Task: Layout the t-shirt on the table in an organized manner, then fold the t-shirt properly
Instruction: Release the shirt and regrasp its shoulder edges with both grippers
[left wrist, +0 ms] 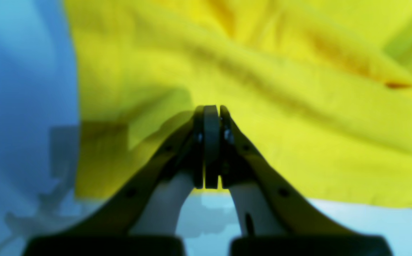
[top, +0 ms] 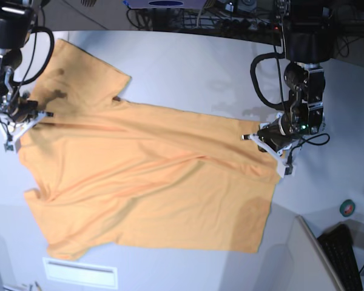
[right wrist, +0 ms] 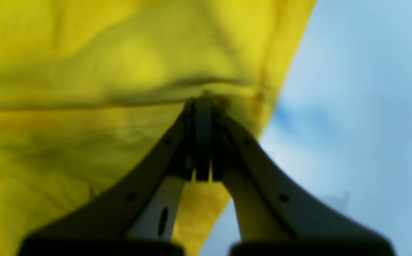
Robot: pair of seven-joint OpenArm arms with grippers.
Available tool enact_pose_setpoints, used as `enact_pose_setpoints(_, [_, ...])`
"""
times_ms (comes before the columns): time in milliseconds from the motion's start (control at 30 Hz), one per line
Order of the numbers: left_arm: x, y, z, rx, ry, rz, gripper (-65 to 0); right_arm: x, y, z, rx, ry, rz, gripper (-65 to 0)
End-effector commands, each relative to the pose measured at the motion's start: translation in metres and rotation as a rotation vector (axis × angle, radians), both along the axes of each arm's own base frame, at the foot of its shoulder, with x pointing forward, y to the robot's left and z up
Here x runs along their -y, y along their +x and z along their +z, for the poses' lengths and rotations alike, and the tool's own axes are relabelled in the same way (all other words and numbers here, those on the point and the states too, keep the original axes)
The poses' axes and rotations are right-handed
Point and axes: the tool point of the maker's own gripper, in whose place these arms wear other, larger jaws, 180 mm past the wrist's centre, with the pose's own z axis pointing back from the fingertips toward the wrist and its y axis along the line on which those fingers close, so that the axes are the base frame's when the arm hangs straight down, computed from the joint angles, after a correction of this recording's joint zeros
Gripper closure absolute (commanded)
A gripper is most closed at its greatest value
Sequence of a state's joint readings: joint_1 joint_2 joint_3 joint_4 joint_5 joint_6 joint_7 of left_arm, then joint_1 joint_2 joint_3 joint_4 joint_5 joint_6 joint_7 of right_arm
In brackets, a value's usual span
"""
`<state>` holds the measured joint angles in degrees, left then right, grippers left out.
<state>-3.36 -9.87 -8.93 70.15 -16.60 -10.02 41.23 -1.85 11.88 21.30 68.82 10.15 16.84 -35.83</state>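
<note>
Clearly the laying-out step is in hand: the t-shirt (top: 151, 182) lies spread, rumpled with long diagonal creases, across the middle of the counter (top: 188, 66), and each tool is shut but empty on its cloth. The left tool (left wrist: 211, 110) rests shut near the hem corner, while the right tool (right wrist: 202, 103) is shut over the cloth near the edge up by the shoulder. As I judge it, the next move calls for opening both tools before any fold begins.
</note>
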Motion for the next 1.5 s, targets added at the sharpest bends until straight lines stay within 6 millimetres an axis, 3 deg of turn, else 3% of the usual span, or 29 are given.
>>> enact_pose_setpoints(0, [-0.003, 0.004, 0.012, 0.035, 0.005, -0.004, 0.0, 0.001, 0.022, 0.025, 0.101, -0.01, 0.008, 0.0])
enact_pose_setpoints(100, [-0.026, -0.016, 0.02, 0.022, 0.017, 0.056, 0.0, 0.004, 0.016, 0.046, 0.172, -0.025, -0.028, 0.0])
enact_pose_setpoints(200, [-0.055, -0.033, 0.043, 0.059, 0.039, 0.133, 0.0, 0.004, 0.006, 0.065, 0.239, -0.017, -0.062, 0.0])
enact_pose_setpoints(300, [-0.072, -0.047, 0.055, 0.095, 0.055, 0.11, 0.0, 0.001, -0.01, 0.066, 0.262, 0.025, -0.077, 0.0])
enact_pose_setpoints(400, [-0.085, -0.061, 0.051, 0.109, -0.016, 0.143, 0.0, 0.003, -0.024, 0.062, 0.267, 0.058, -0.092, 0.0])
enact_pose_setpoints(533, [-0.102, -0.083, 0.041, 0.113, -0.14, 0.279, 0.0, 0.003, -0.051, 0.045, 0.227, 0.1, -0.092, -33.8])
enact_pose_setpoints(567, [-0.104, -0.087, 0.04, 0.12, -0.168, 0.302, -4.3, 0.001, -0.055, 0.041, 0.219, 0.115, -0.078, -40.1])
enact_pose_setpoints(633, [-0.106, -0.092, 0.041, 0.136, -0.209, 0.333, -19.9, -0.001, -0.073, 0.026, 0.175, 0.145, -0.099, -48.0])
enact_pose_setpoints(767, [-0.101, -0.095, 0.033, 0.114, -0.233, 0.326, -48.1, -0.004, -0.095, 0.001, 0.111, 0.199, -0.148, -48.3])
enact_pose_setpoints(833, [-0.096, -0.09, 0.029, 0.106, -0.249, 0.317, -53.2, -0.004, -0.098, -0.002, 0.103, 0.206, -0.157, -47.4])
enact_pose_setpoints(1133, [-0.083, -0.056, 0.002, 0.072, -0.377, 0.374, -53.2, -0.004, -0.107, -0.004, 0.087, 0.202, -0.159, -47.4])
enact_pose_setpoints(1300, [-0.056, -0.038, -0.007, 0.064, -0.399, 0.309, -52.5, -0.004, -0.113, -0.006, 0.075, 0.201, -0.16, -47.4])
enact_pose_setpoints(1467, [-0.048, -0.042, -0.019, 0.048, -0.419, 0.319, -33.6, -0.002, -0.121, -0.005, 0.066, 0.189, -0.159, -47.4])
